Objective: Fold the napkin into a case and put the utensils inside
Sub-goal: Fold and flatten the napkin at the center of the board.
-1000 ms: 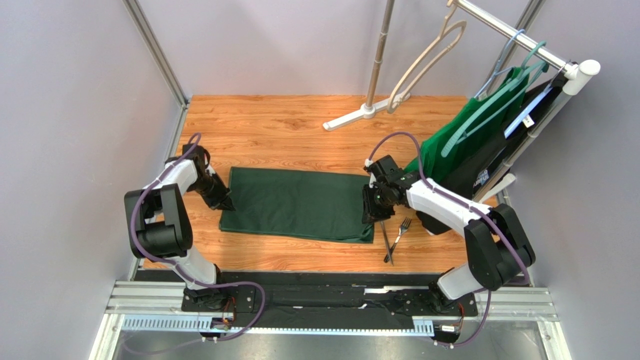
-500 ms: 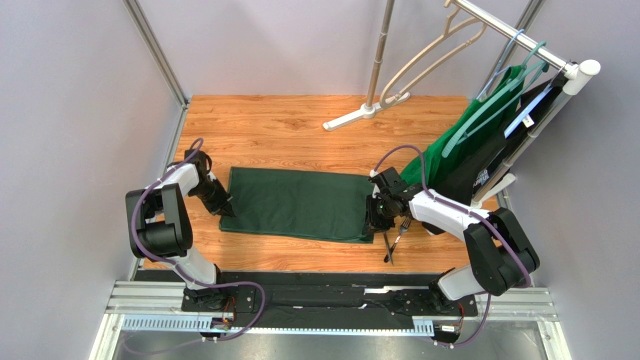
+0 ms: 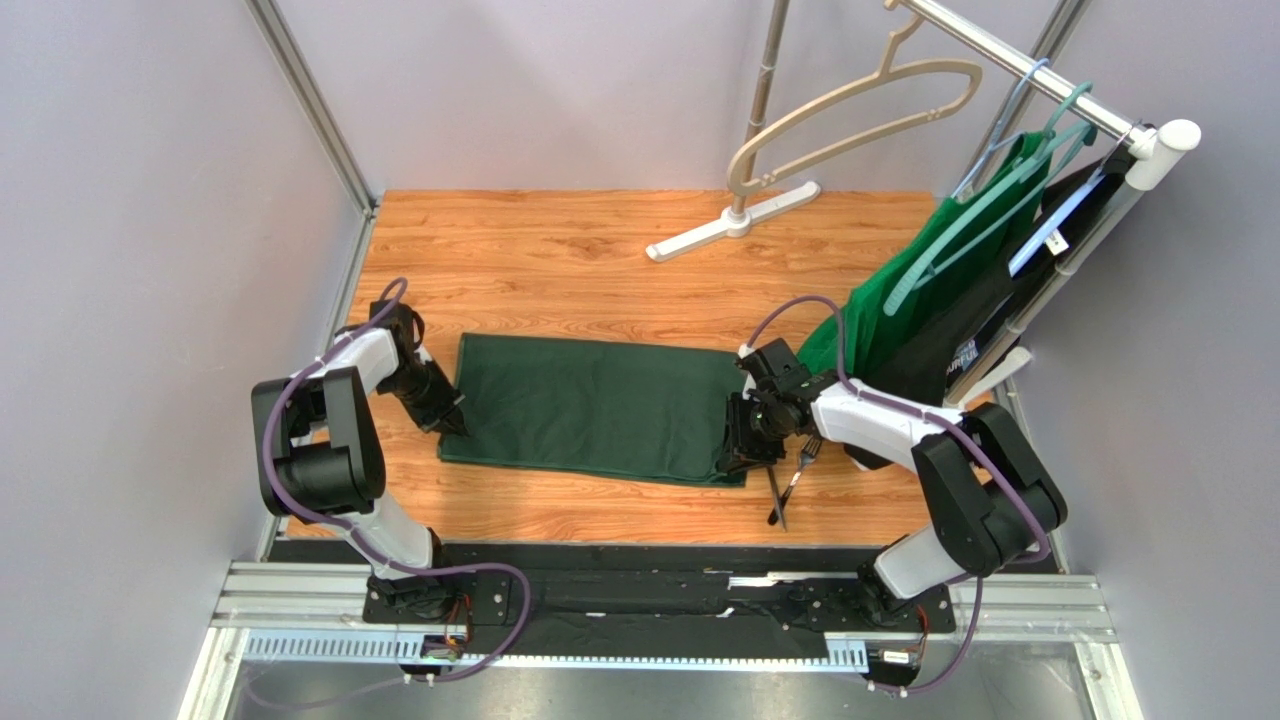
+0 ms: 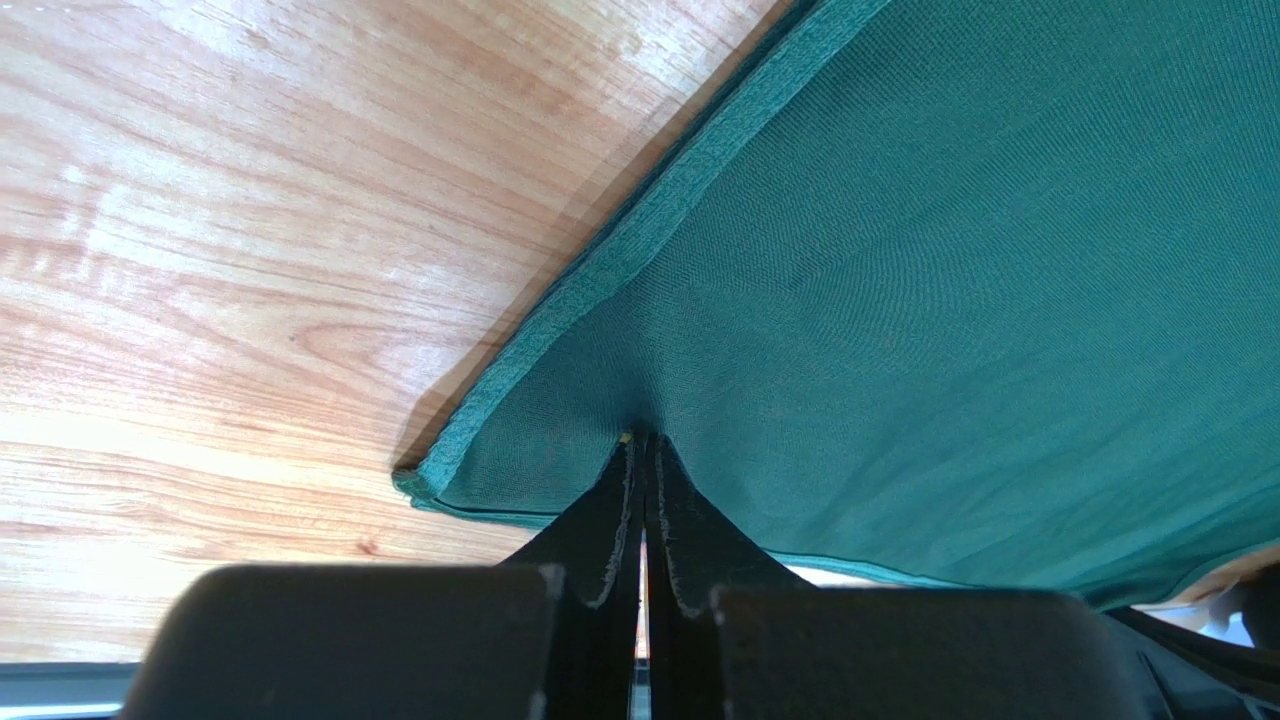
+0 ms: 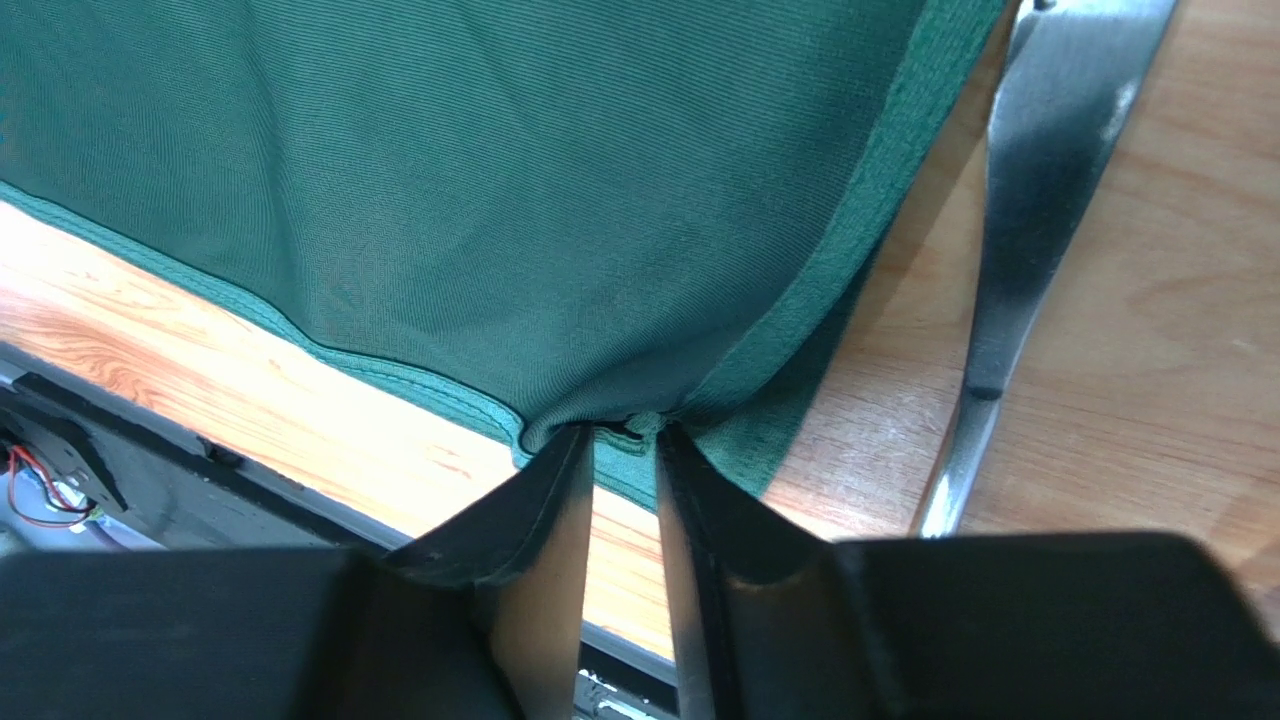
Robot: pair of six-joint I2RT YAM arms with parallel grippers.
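Your napkin (image 3: 598, 408) lies on the wooden tabletop (image 3: 556, 255) as a long, flat rectangle, its long sides running left to right. It is plain, matte, dark forest green. Up close it shows a fine, even weave and a thick rolled hem.

Your left gripper (image 3: 451, 420) sits at the napkin's left edge, close to its near corner. In the left wrist view its 2 fingers are pressed together with the cloth nipped between the tips. The fabric rises into a small tent there, and the hem beside it lifts off the wood and throws a thin shadow.

Your right gripper (image 3: 736, 455) is at the napkin's near right corner. The right wrist view shows its fingers a narrow slit apart, open around a small bunch of cloth at the tips. Creases fan out from that bunch into the napkin. A second layer of the same green shows under the top one at this corner, so the cloth is doubled here.

The utensils (image 3: 787, 477) lie on bare wood just beside the napkin's right edge, 2 slim silver pieces pointing roughly away from you. The fork's tines are at the far end. In the right wrist view 1 flat, shiny handle runs alongside the hem; you cannot tell whether it touches the cloth.

A brighter green garment (image 3: 902, 293) hangs beyond the napkin's right end.
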